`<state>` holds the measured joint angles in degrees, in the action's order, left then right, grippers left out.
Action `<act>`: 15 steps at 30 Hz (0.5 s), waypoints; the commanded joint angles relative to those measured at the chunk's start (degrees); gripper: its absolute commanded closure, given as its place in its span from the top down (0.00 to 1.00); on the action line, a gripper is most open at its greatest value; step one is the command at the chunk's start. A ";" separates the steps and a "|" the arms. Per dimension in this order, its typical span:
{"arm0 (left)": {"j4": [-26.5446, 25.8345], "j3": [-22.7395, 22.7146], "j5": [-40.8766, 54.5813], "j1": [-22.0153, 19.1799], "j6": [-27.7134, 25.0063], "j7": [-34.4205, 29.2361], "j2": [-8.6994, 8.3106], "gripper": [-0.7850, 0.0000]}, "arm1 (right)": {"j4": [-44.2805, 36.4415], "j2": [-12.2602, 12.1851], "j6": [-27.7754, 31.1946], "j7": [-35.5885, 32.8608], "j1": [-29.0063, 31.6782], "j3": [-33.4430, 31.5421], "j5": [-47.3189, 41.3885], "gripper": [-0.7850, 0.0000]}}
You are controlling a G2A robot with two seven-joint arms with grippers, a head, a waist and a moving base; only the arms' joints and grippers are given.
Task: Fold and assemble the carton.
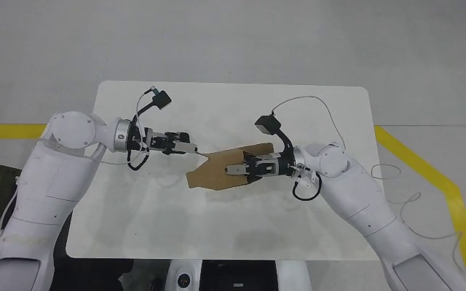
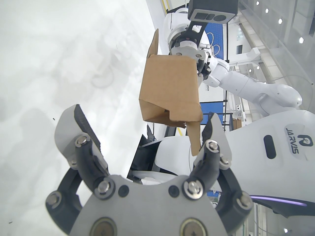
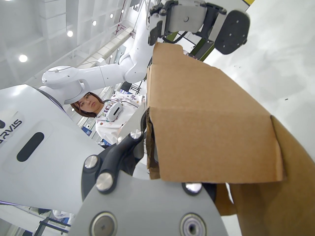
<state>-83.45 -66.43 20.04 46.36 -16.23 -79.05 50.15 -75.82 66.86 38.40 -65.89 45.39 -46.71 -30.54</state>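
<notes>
A brown cardboard carton (image 1: 217, 172), partly folded into a box shape, is held a little above the middle of the white table (image 1: 306, 225). My right gripper (image 1: 234, 169) is shut on its wall from the right end. In the right wrist view the carton (image 3: 209, 128) hides that gripper's fingertips. My left gripper (image 2: 145, 131) is open at the carton's other end. A loose flap (image 2: 194, 138) hangs from the carton (image 2: 169, 87) just inside one of the left fingers (image 2: 214, 133), while the other finger (image 2: 78, 124) stands well apart.
The table has bare surface all around the carton, in front and behind. A thin cable (image 1: 320, 109) loops over the table behind the right arm. Yellow floor tape (image 1: 419, 164) runs past the table's right side.
</notes>
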 commanded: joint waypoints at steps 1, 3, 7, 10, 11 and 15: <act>-0.12 -0.09 -0.11 0.19 0.20 0.24 -0.05 1.00 | 0.05 0.06 -0.13 -0.13 -0.30 0.53 -0.14 0.00; -0.13 -0.07 -0.26 0.35 0.48 0.46 -0.08 1.00 | 0.09 0.10 -0.07 -0.07 -0.59 0.93 -0.25 0.00; -0.09 0.30 -0.07 0.51 1.20 -0.08 -0.08 1.00 | 0.35 0.01 0.76 0.76 -0.94 1.01 -0.47 0.00; -0.70 0.81 0.27 0.51 0.97 -0.81 -0.02 1.00 | 0.43 -0.22 1.47 1.47 -0.88 0.56 -0.91 0.00; -1.02 1.02 0.19 0.44 0.91 -1.20 0.00 1.00 | 0.47 -0.31 1.71 1.71 -0.80 0.40 -1.00 0.00; -1.83 1.73 0.30 0.22 0.94 -1.73 0.11 1.00 | 0.19 -0.63 2.60 2.60 -0.52 -0.17 -1.16 0.00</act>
<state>-85.14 -64.91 20.42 46.64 -15.36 -80.72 50.23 -75.51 66.31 40.80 -63.48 44.81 -46.76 -31.65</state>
